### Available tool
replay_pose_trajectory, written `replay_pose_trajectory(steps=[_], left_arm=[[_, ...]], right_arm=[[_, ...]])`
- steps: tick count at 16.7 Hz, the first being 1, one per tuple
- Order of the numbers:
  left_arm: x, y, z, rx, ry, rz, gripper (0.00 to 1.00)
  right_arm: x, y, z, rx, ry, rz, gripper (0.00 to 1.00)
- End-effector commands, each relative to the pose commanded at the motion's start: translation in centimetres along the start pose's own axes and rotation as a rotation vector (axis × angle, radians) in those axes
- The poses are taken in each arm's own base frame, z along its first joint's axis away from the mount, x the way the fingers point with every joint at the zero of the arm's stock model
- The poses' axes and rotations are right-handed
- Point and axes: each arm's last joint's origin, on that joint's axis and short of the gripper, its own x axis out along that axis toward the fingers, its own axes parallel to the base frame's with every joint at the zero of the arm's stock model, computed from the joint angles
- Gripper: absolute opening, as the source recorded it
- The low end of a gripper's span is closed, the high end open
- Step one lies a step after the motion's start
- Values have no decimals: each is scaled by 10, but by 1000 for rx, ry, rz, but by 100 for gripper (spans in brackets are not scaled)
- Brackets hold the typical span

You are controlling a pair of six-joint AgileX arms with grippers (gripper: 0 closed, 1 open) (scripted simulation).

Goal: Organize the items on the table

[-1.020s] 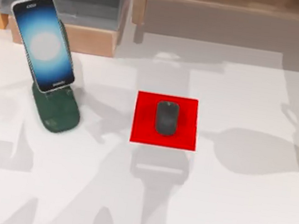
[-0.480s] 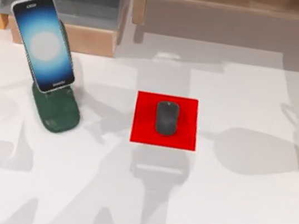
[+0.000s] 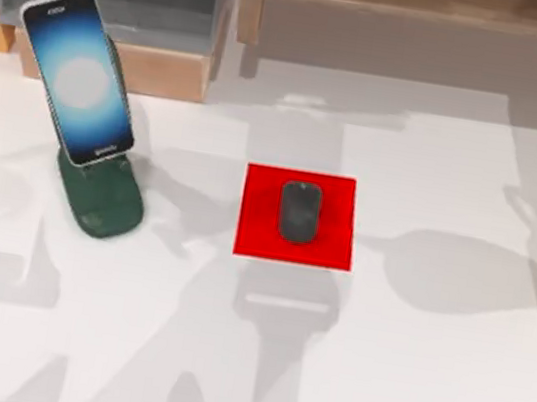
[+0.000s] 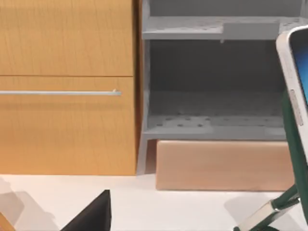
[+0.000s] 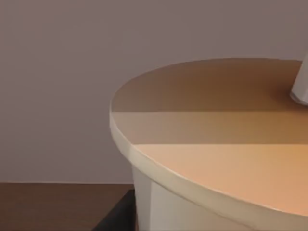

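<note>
A dark grey mouse sits centred on a red mat on the white table. Left of the mat and farther back, a smartphone leans on a green stand. Close by the right wrist camera is the peach cup; neither gripper's fingers can be judged.

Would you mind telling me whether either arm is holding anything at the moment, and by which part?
That cannot be told. The right wrist view shows the cup's peach lid very close, but no contact is visible. The mouse and phone sit untouched.
</note>
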Motion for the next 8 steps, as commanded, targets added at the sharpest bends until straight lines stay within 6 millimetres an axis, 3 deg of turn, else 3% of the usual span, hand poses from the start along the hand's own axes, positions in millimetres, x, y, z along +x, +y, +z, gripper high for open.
replay_pose_trajectory(steps=[8], left_arm=[[0, 0, 0, 0, 0, 0, 100]], right_arm=[[0, 0, 0, 0, 0, 0, 75]])
